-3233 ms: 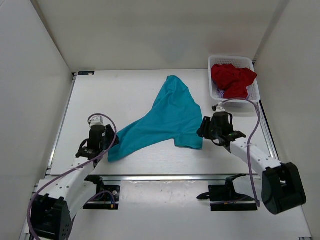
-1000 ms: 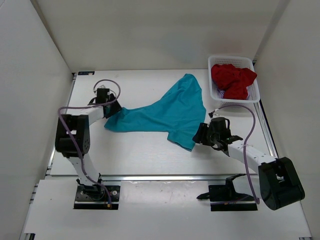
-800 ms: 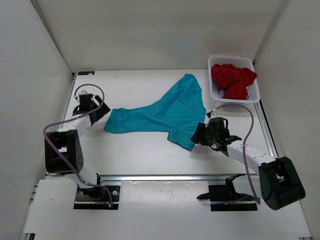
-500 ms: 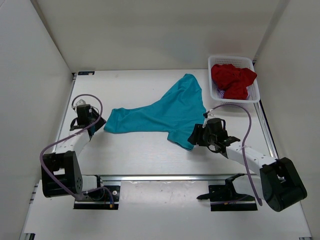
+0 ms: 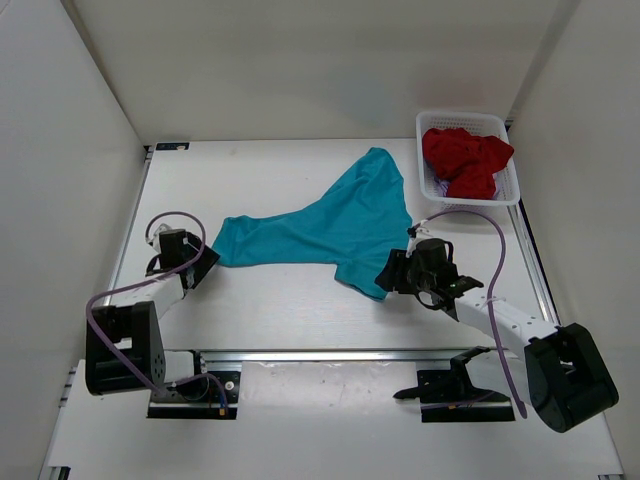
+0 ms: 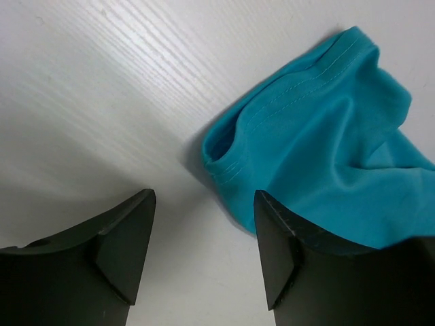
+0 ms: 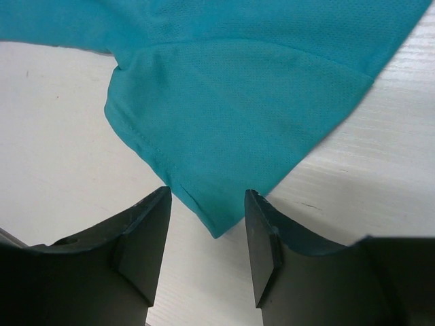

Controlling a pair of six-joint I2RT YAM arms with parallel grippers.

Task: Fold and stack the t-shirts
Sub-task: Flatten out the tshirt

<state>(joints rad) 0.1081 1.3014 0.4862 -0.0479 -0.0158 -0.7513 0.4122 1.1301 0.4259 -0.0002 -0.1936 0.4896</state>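
Note:
The teal t-shirt (image 5: 330,225) lies spread and rumpled across the middle of the table. Its left end shows in the left wrist view (image 6: 326,149) and its lower right corner in the right wrist view (image 7: 238,115). My left gripper (image 5: 197,268) is open and empty just left of the shirt's left end (image 6: 204,255). My right gripper (image 5: 392,272) is open, its jaws either side of the shirt's lower corner tip (image 7: 207,255). The dark red t-shirt (image 5: 465,158) is bunched in the white basket (image 5: 505,185). A bit of pale lilac cloth (image 5: 438,187) peeks out under it.
The white mesh basket stands at the table's far right corner. White walls enclose the table on the left, back and right. The table's near edge with a metal rail (image 5: 330,354) runs between the arm bases.
My left arm let go of the shirt's left end, swung out to the left and back, and now sits open beside it. My right gripper moved slightly left to the shirt's lower corner.

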